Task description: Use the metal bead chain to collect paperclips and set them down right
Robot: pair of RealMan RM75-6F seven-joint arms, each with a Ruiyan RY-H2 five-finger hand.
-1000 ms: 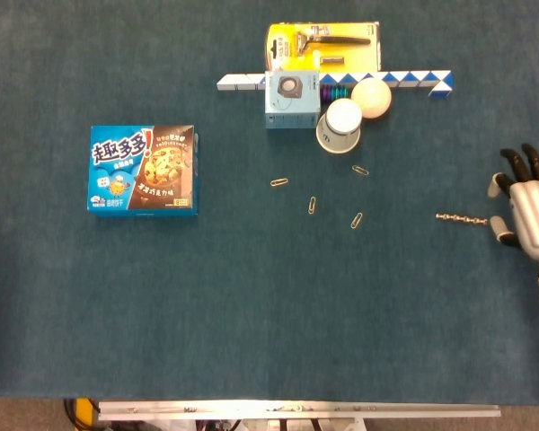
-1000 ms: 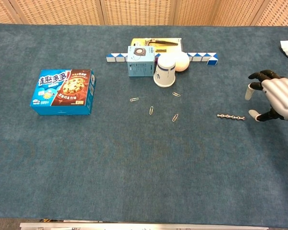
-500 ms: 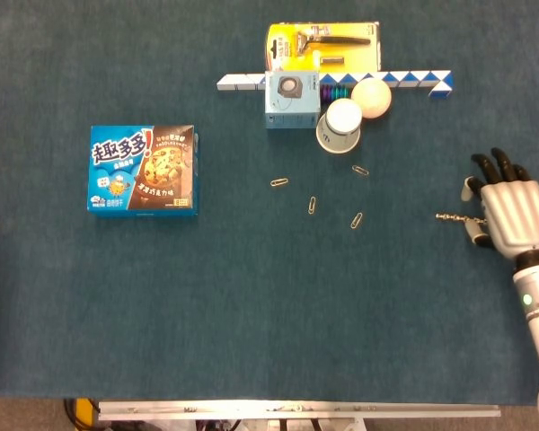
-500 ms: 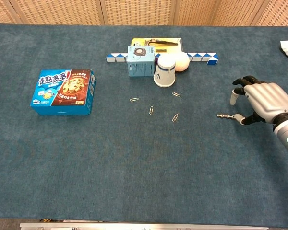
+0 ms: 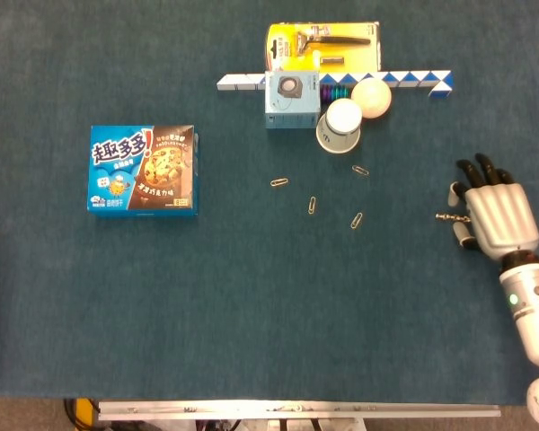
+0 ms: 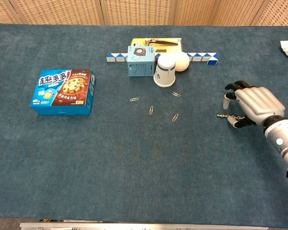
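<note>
The metal bead chain (image 5: 443,215) lies on the blue cloth at the right, and most of it shows (image 6: 222,115), running in between my right thumb and fingers. That hand (image 6: 252,103) is down at the cloth, palm down over the chain with its fingers spread and curved down around it; I cannot see whether they touch it. Several paperclips lie scattered left of it, among them one (image 5: 357,220) nearest the chain, one (image 5: 313,205) further left and one (image 6: 176,94) by the cup. My left hand is out of both views.
A blue cookie box (image 5: 144,169) lies at the left. At the back stand a paper cup (image 5: 340,125), a white ball (image 5: 372,97), a small light-blue box (image 5: 292,101), a yellow razor pack (image 5: 323,45) and a blue-white snake puzzle (image 5: 413,79).
My right hand has moved left from beside the chain's right end until its thumb and fingers are around the chain, most of which still shows. The chain's left end has not shifted.
</note>
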